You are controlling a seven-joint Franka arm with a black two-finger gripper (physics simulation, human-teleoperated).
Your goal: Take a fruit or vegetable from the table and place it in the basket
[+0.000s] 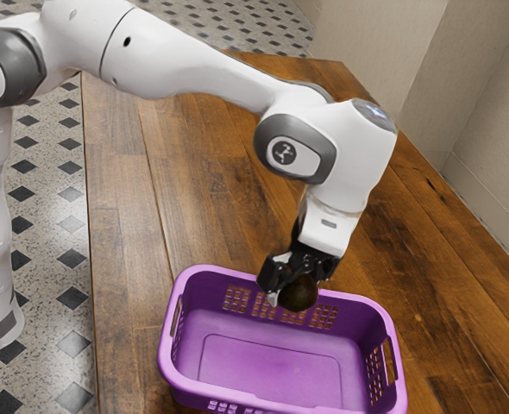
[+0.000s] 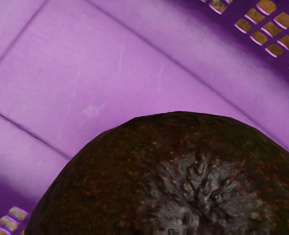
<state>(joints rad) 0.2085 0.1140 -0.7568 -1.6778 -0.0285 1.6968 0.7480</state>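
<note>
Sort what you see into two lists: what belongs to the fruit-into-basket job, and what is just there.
Job:
- dark fruit, held over the basket
- purple basket
- end effector

Just there:
- wooden table, supporting the basket
- patterned floor

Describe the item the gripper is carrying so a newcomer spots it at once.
Start at the purple basket on the wooden table, then find the black gripper above it, at the end of the white arm. Shut in that gripper is a dark, rounded, avocado-like fruit. Its brownish-black skin, with a wrinkled greyish patch, sets it apart from the bright purple basket.
</note>
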